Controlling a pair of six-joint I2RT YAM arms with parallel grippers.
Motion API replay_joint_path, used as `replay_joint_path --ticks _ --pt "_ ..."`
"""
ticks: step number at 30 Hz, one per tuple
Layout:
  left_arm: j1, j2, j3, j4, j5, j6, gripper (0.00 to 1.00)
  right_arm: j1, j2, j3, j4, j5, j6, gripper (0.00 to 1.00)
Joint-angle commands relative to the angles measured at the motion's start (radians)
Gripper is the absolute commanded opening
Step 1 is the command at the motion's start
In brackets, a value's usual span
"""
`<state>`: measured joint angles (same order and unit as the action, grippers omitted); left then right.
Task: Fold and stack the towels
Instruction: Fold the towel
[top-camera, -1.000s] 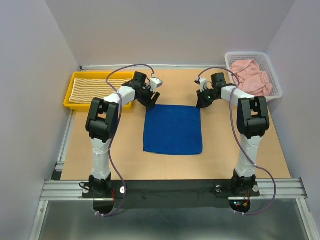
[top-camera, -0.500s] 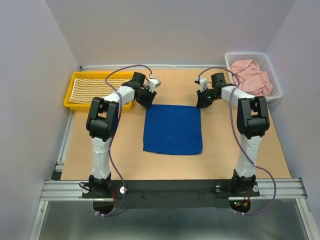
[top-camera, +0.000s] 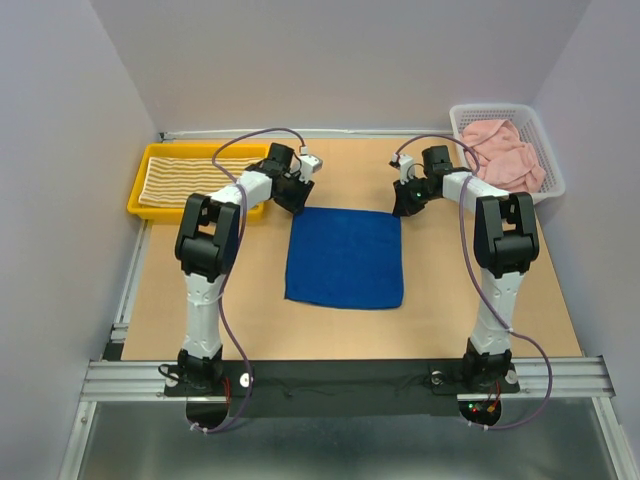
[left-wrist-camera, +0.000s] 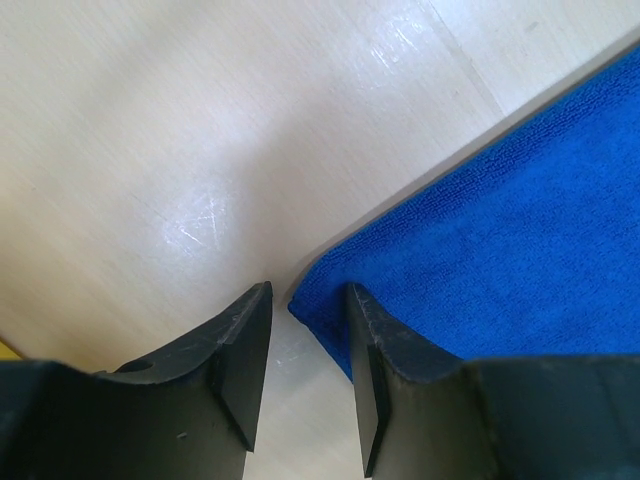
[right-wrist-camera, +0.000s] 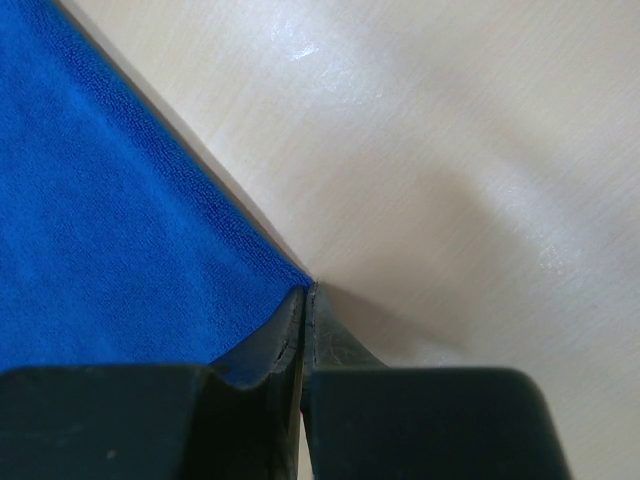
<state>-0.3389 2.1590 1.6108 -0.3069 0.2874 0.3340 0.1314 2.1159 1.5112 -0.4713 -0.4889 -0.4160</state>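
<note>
The blue towel lies flat in the middle of the table. My left gripper is at its far left corner. In the left wrist view that gripper stands open, with the towel corner poking into the gap beside the right finger. My right gripper sits at the far right corner. In the right wrist view its jaws are shut, with the towel corner pinched at their tips. The striped towel lies in a yellow tray. The pink towel is bunched in a white basket.
The yellow tray stands at the far left of the table, close to the left arm's elbow. The white basket stands at the far right corner. Grey walls close in the table on three sides.
The left gripper's jaws have narrowed around the towel's far left corner and it has edged back a little. The towel has shifted slightly left. The right gripper has not moved.
</note>
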Motion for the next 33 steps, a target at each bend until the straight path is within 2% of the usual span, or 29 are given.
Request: replay_joint_path --ticks 1,7,8,11,12,16,17,18,21,33 --pt "-0.003 0.035 0.034 -0.041 -0.042 -0.007 0.46 0.004 0.056 -0.026 -0.128 0.073 -0.026 0.01" --pt "-0.009 0.061 0.055 -0.06 -0.05 -0.009 0.44 0.004 0.061 -0.026 -0.128 0.07 -0.027 0.0" --pt "-0.009 0.065 0.057 -0.061 -0.053 -0.01 0.38 0.004 0.062 -0.026 -0.128 0.07 -0.027 0.0" --pt "-0.009 0.076 0.064 -0.072 -0.054 -0.015 0.36 0.004 0.065 -0.022 -0.128 0.072 -0.029 0.0" --pt "-0.008 0.081 0.064 -0.072 -0.054 -0.018 0.31 0.004 0.067 -0.022 -0.127 0.072 -0.029 0.0" --pt "-0.009 0.087 0.067 -0.07 -0.062 -0.023 0.27 0.004 0.07 -0.014 -0.13 0.076 -0.032 0.01" --pt "-0.008 0.088 0.067 -0.07 -0.065 -0.023 0.22 0.004 0.072 -0.006 -0.13 0.079 -0.032 0.0" --pt "-0.009 0.087 0.069 -0.069 -0.063 -0.024 0.12 0.004 0.072 -0.003 -0.13 0.081 -0.032 0.0" --pt "-0.006 0.079 0.06 -0.054 -0.071 -0.027 0.01 0.004 0.073 0.024 -0.128 0.09 -0.027 0.0" --pt "0.032 -0.111 -0.075 0.11 -0.094 -0.096 0.0 0.004 0.024 0.179 -0.125 0.191 -0.012 0.01"
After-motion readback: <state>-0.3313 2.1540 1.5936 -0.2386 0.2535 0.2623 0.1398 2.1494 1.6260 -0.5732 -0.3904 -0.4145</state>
